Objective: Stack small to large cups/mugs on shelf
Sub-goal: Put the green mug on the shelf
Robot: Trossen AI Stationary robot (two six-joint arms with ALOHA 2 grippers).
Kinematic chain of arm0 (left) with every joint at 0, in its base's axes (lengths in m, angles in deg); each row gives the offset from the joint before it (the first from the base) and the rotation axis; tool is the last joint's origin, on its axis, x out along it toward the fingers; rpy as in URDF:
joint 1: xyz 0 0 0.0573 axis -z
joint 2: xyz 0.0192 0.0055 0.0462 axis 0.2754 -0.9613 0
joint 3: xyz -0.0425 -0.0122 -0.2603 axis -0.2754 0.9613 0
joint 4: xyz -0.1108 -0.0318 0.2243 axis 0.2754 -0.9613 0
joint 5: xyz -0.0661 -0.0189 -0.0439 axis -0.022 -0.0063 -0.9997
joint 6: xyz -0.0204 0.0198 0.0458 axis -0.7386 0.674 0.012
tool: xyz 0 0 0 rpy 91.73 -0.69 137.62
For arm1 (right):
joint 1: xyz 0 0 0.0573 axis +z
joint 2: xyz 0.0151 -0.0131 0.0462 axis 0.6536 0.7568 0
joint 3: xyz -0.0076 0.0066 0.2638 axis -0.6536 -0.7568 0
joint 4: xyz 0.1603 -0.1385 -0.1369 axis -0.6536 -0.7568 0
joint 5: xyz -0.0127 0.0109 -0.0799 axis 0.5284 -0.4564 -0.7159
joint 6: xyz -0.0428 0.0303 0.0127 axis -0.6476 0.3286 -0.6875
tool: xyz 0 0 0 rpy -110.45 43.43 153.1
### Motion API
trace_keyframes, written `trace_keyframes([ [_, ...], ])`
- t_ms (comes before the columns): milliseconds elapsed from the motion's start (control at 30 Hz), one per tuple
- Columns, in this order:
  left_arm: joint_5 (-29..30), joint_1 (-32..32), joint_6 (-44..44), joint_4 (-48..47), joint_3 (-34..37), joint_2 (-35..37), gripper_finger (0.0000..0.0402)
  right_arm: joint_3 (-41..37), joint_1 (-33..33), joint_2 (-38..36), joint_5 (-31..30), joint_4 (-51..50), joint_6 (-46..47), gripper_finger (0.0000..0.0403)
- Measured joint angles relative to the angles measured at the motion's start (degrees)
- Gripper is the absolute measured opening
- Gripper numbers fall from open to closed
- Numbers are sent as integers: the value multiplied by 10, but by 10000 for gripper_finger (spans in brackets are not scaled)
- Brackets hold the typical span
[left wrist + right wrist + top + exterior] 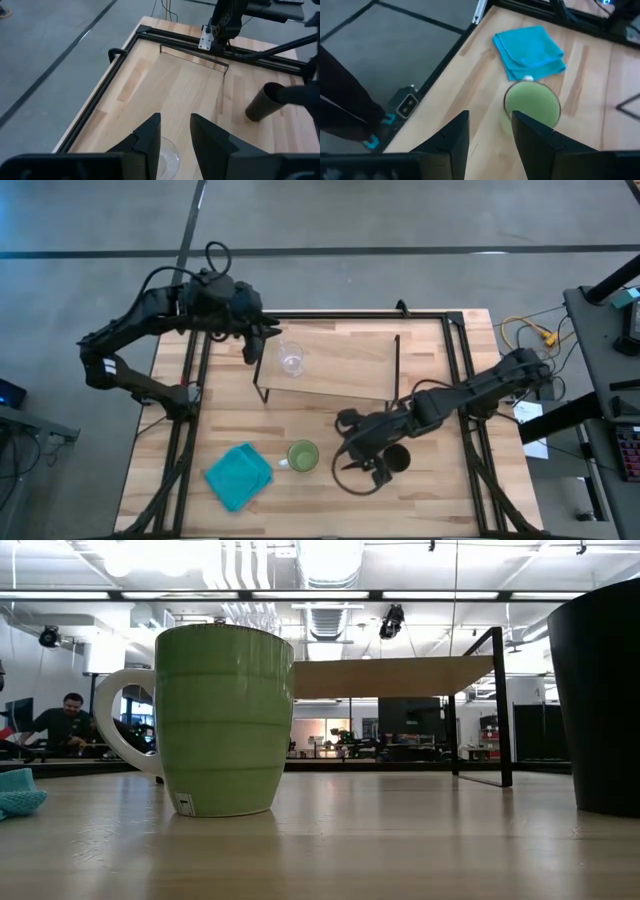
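Currently, the left gripper (268,340), fingers slightly parted and holding nothing, sits beside the clear glass cup (291,360) on the shelf (340,365). The right gripper (490,131), parted and empty, faces the green mug (303,455); the black cup (397,459) stands near. A small white label on the mug's base is unreadable.

I'm seeing a folded teal cloth (239,475) lying flat on the light wooden tabletop (430,505), down around seven o'clock on the high view. From table height, just its bunched edge (20,792) peeks in at nine o'clock. A black metal frame (462,360) runs along the tabletop's border. Yellow and orange cables (530,332) trail off the table at two o'clock. Far across the room, a person (62,720) sits at a desk.
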Motion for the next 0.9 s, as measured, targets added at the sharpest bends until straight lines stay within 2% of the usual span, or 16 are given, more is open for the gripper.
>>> trace_keyframes([
  [367,-3,0,17,7,-19,5,91,92,0,135,0,-27,-72,141],
  [767,-4,0,17,14,-17,11,91,166,-1,232,0,-39,-170,141],
  [900,-4,0,17,14,-17,11,91,199,-2,271,-2,-68,-177,141],
])
